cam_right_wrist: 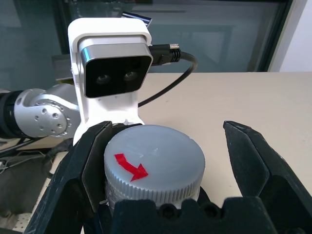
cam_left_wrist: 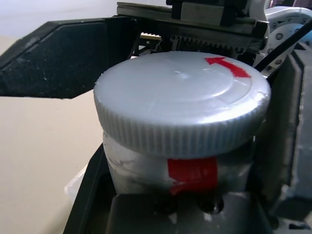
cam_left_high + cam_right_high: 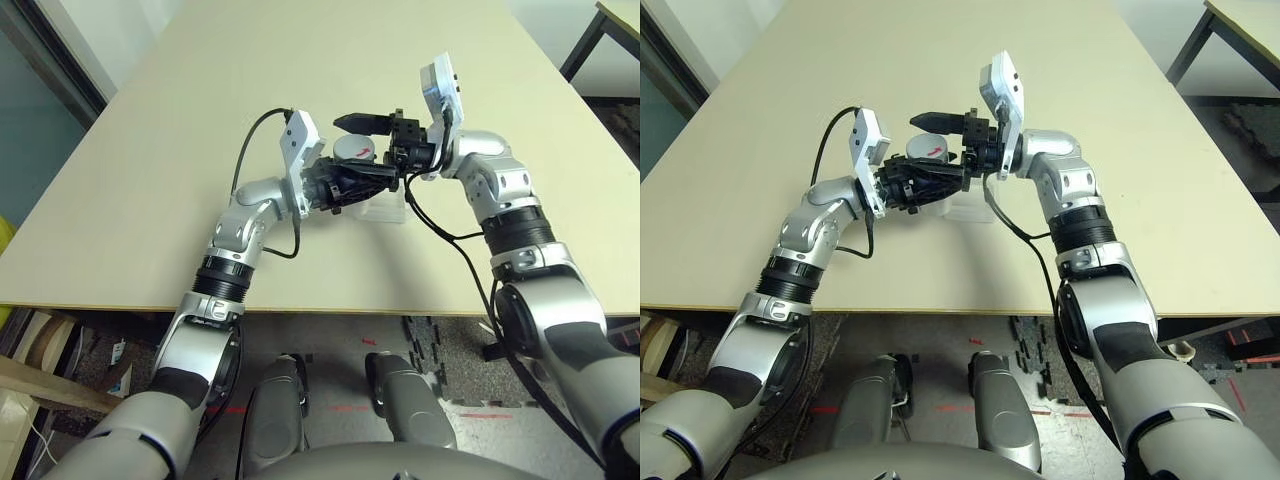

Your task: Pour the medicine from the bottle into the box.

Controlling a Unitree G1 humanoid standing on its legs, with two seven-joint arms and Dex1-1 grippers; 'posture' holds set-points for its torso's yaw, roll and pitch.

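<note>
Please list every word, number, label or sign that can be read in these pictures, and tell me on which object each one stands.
Words, numbers, brand names: none can be read.
Red curved arrow, a sign without text: on top of the grey cap of the bottle.
Red patch on the bottle's side, under the cap: no writing shows on it.

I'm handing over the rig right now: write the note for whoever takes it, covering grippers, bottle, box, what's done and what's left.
Left gripper: shut on the bottle, held above the table.
Right gripper: open, fingers either side of the grey cap, not yet clamped on it.
Box: on the table, just under and behind the grippers.
Done: bottle picked up and presented to the right gripper.
Left: close on the cap, unscrew it following the red arrow, take it off, tip the bottle over the box. Medicine cannot be seen; the cap is on.
</note>
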